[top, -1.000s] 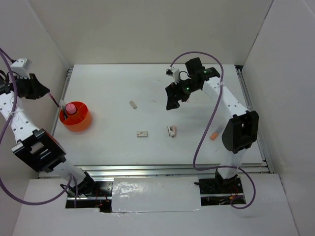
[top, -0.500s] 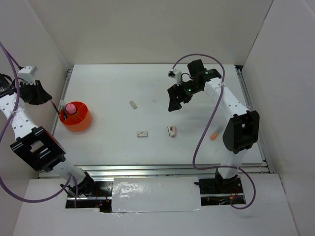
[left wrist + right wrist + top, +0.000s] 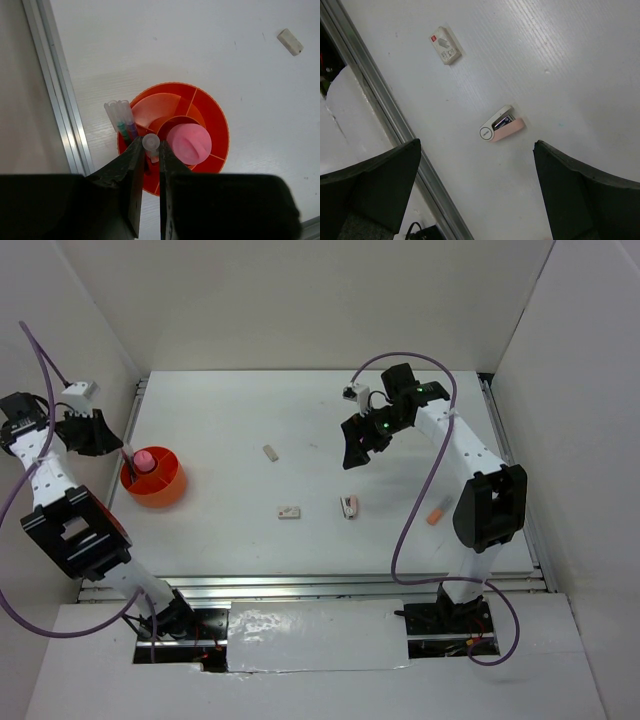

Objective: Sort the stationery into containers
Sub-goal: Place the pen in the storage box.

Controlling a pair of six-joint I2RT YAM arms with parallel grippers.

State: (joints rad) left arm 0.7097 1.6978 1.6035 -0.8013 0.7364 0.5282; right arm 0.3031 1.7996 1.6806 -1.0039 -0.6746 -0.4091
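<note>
Left gripper (image 3: 150,150) clamped on lilac pen (image 3: 151,141) standing in orange tub (image 3: 219,122), left side; right gripper (image 3: 476,145) spread wide. Pink-white stapler (image 3: 501,125) lies on its near side.

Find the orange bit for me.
Top view: the orange bit lies on the right, between the pink-white stapler and the right arm.

Cylinder (image 3: 144,458) and pens (image 3: 122,117) stand in the tub (image 3: 166,492), well left of the stapler (image 3: 348,506).

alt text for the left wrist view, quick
The left hand pinches a clear-capped pen over a round orange tub holding a pink cylinder and three more pens. A white eraser lies apart on the table.
</note>
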